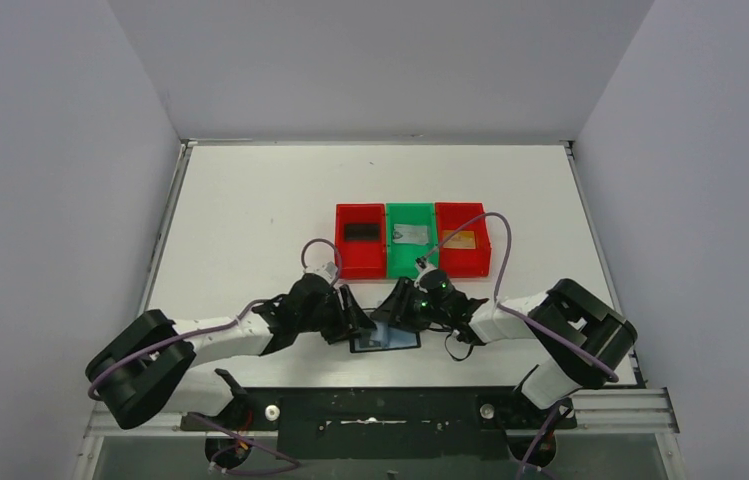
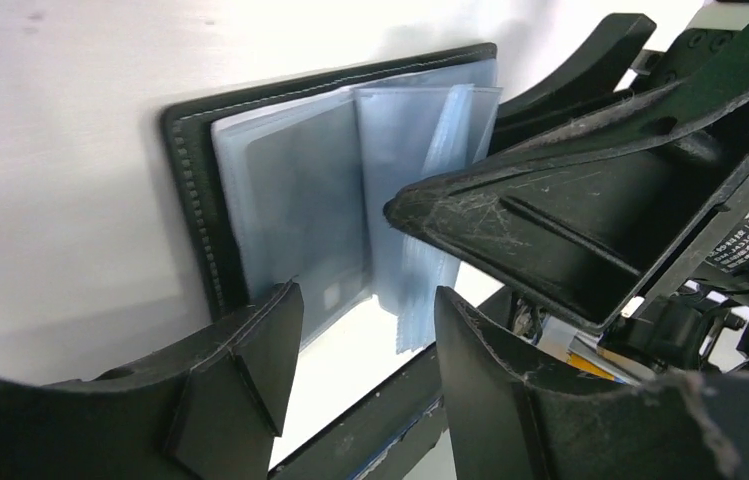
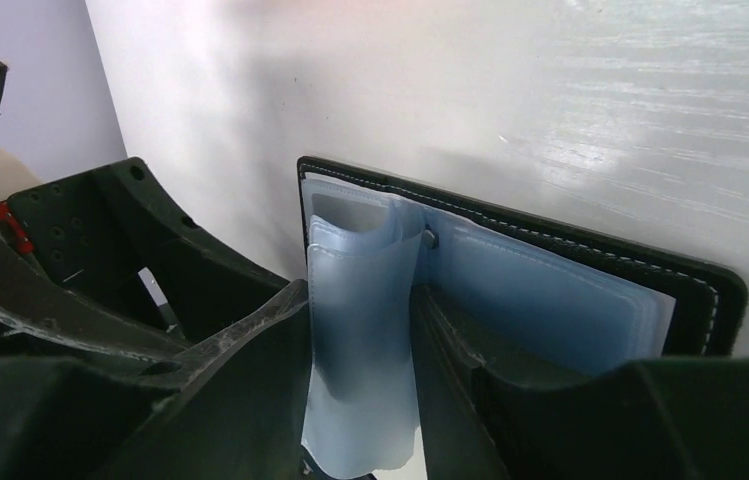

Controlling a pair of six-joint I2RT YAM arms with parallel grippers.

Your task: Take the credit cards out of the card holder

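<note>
The card holder (image 1: 386, 339) lies open near the table's front edge, a black cover (image 2: 190, 190) with clear blue plastic sleeves (image 2: 300, 200). Both grippers meet over it. My left gripper (image 2: 370, 330) is open, with blue sleeves between its fingers and one fingertip (image 2: 265, 330) over the holder's corner. My right gripper (image 3: 360, 340) is open around a lifted sleeve (image 3: 365, 330) that stands up from the spine and fills the gap. Whether a card sits inside the sleeves I cannot tell. One card lies in each bin behind: dark (image 1: 361, 231), grey (image 1: 409, 234), orange (image 1: 458, 238).
Three small bins stand in a row behind the holder: red (image 1: 360, 262), green (image 1: 406, 262), red (image 1: 462, 262). The table's black front rail (image 1: 380, 400) runs just below the holder. White table stretches back to the walls.
</note>
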